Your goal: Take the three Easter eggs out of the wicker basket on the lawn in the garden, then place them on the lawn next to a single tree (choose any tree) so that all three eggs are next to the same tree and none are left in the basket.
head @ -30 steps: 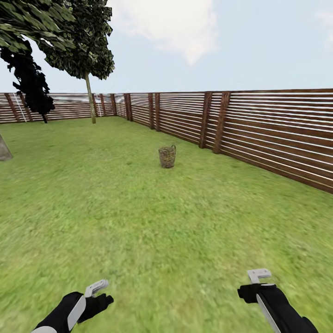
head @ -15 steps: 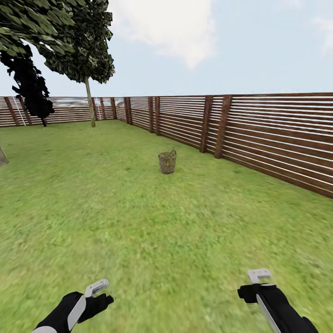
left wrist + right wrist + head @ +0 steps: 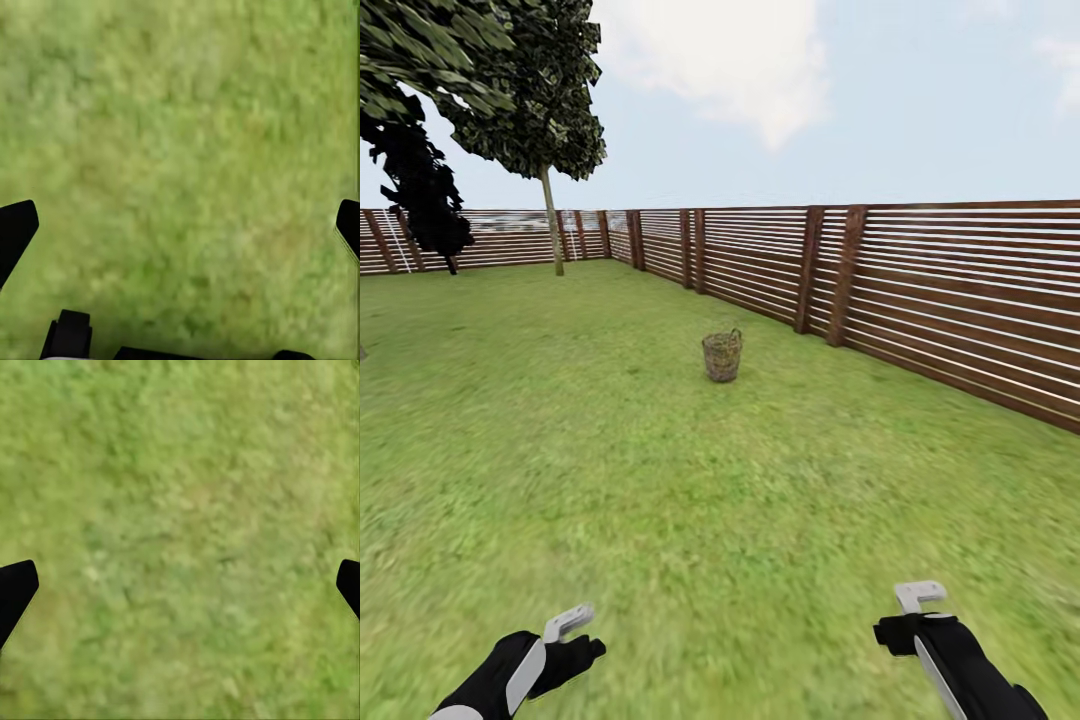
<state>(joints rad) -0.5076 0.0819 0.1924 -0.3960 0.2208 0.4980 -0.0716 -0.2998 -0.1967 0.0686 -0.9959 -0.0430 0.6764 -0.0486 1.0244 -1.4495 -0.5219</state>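
The brown wicker basket (image 3: pixel 722 356) stands upright on the lawn (image 3: pixel 690 480) well ahead of me, a little right of centre; the eggs are hidden from here. A tree with a thin pale trunk (image 3: pixel 550 215) rises near the far fence corner. My left gripper (image 3: pixel 565 625) hangs low at the bottom left of the head view, my right gripper (image 3: pixel 918 598) at the bottom right. In both wrist views the black fingertips (image 3: pixel 16 229) (image 3: pixel 16 585) sit far apart over bare grass, so both are open and hold nothing.
A brown slatted fence (image 3: pixel 920 290) runs along the right side and across the back. A dark, near-black tree (image 3: pixel 420 180) stands at the far left. Wide grass lies between me and the basket.
The whole head view has shifted: the basket sits slightly lower in the picture and the fence looks nearer, so the camera moved. Both arms keep the same pose.
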